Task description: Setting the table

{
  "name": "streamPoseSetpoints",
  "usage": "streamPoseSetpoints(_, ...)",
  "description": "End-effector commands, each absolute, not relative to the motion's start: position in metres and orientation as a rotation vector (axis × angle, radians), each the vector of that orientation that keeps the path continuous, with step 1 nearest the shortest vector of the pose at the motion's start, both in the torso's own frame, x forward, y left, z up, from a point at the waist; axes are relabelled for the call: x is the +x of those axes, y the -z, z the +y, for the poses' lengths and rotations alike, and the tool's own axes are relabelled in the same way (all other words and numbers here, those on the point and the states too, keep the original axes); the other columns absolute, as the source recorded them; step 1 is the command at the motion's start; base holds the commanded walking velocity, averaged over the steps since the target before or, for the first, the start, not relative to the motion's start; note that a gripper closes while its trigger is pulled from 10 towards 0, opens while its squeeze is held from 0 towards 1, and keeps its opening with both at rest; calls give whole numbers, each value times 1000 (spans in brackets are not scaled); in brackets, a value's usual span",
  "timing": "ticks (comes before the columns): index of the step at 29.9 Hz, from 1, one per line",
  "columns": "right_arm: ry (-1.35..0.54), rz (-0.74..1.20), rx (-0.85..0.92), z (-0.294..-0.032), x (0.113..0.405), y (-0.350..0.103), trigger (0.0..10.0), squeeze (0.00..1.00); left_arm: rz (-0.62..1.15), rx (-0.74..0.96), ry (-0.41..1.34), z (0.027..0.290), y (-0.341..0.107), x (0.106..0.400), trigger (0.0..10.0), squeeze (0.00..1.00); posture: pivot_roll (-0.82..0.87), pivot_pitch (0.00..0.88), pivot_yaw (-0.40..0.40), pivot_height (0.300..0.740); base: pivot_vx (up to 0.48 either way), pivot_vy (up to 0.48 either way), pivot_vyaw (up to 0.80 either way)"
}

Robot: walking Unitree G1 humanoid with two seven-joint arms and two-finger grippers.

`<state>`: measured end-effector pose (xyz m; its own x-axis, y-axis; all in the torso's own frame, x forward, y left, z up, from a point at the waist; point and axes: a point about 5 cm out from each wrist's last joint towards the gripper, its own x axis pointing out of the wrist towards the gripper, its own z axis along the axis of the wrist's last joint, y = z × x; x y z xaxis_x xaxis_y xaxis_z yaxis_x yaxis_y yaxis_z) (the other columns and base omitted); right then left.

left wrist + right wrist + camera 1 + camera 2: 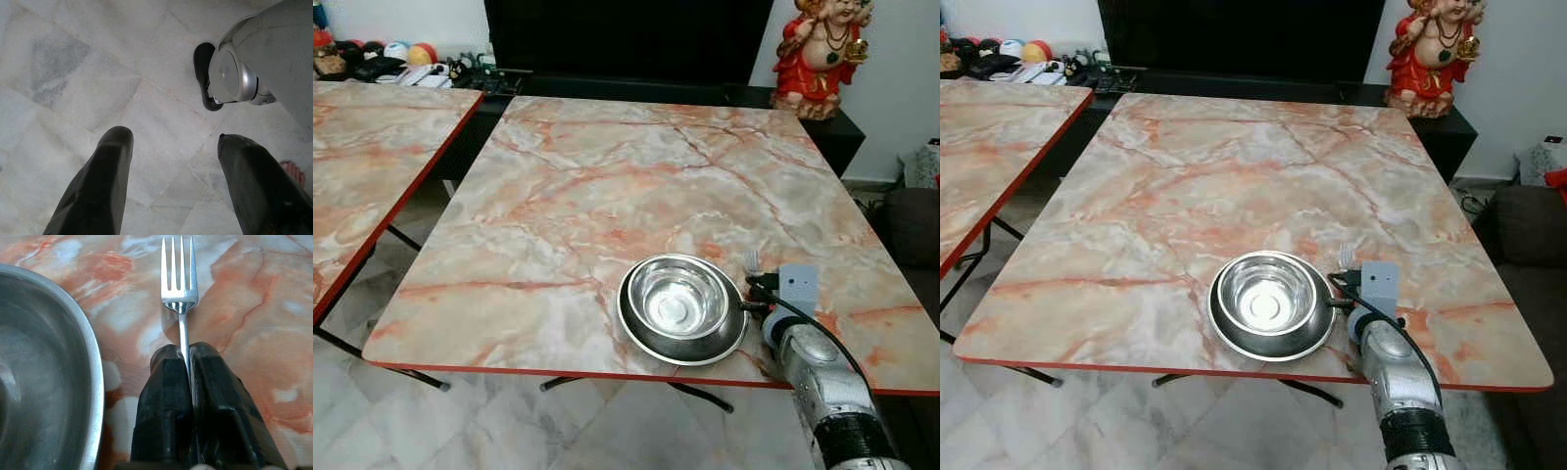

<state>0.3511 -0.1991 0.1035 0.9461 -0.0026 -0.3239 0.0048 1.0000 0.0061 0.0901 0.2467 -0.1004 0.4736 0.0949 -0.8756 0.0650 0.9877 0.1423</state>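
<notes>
Steel fork (180, 289) is sitting clamped by its handle between the right gripper (188, 355) fingers, tines pointing away along them, just beside the bowl (681, 305) on the marble table (607, 186). Left gripper (171, 147) is hanging spread apart over the floor (73, 73).

Peach-and-cream marble veining runs across the table (607, 186), red trim on its edge. A shiny steel bowl (677, 302) gleams at five o'clock on a silver plate (641, 338). Silver fork (180, 284), black right gripper (188, 363). Red figurine (818, 54) at one o'clock; pale grey marble floor (73, 73).
</notes>
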Motion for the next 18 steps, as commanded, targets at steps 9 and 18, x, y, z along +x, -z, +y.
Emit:
streamPoseSetpoints(9,10,350,4,-201,351,-100,10000,357,1083,203,-63,276,92,90,10000,0,51,134,-35,740,0,0,0)
streamPoseSetpoints(18,6,352,5,-200,350,-99,10000,286,939,229,-209,282,79,124,10000,0,58,133,-36,740,0,0,0)
